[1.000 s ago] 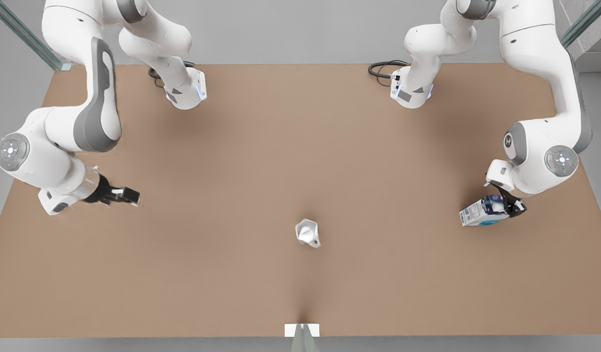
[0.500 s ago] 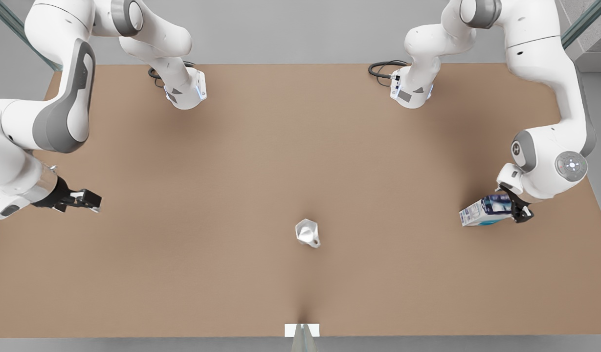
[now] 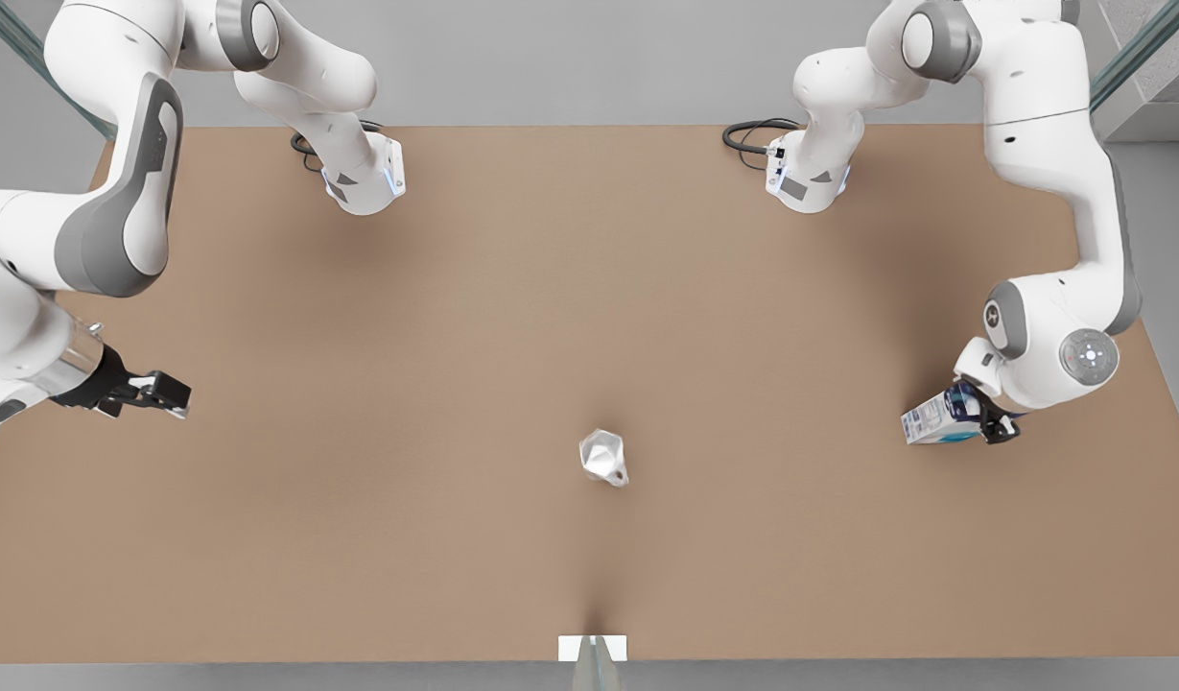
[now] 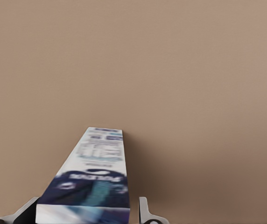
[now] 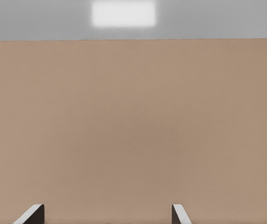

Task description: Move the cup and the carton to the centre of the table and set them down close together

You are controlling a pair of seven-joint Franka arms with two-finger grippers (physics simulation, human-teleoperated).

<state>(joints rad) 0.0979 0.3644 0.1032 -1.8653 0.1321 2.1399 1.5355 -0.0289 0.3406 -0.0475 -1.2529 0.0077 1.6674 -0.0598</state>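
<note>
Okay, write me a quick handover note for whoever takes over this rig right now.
Left hand: at the front view's right edge of the table, fingers either side of the carton, with a gap on one side in the left wrist view, so not yet clamped.
Right hand: open, holding nothing, waiting over the table's far side at the front view's left.
Cup: near the table's middle, towards the near edge, untouched.
Done: cup looks placed.
Left: grip the carton, carry it to the centre, set it beside the cup.

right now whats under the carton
The carton stands upright on bare table at the front view's right. The left gripper straddles its dark blue end, fingers either side. The tabletop underneath is bare.
</note>
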